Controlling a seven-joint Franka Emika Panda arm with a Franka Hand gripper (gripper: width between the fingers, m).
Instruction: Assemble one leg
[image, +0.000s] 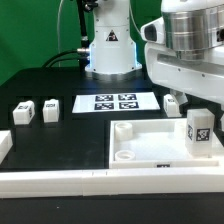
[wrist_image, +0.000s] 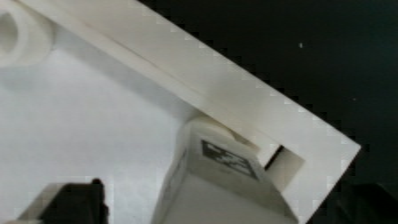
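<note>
Hovering near the tabletop's (image: 140, 152) corner at the exterior view's right, the gripper (image: 190, 98) is showing two dark fingers and is open; it is clasping nothing visible. The leg (image: 198, 130) is standing upright in that corner, apparently placed; tightening is probably pending. Nothing readable is showing: only fiducial tags and the arm base's warning triangle (image: 110, 41).

The arm's white base (image: 108, 45) stands behind the white tray (image: 140, 124). Its wrist (image: 190, 35) reaches over the tray's near corner on the exterior view's right, with the gripper (image: 192, 100) pointing down just above that corner. The wrist view shows two dark fingers (wrist_image: 75, 202). The spread of the fingers is wide.
</note>
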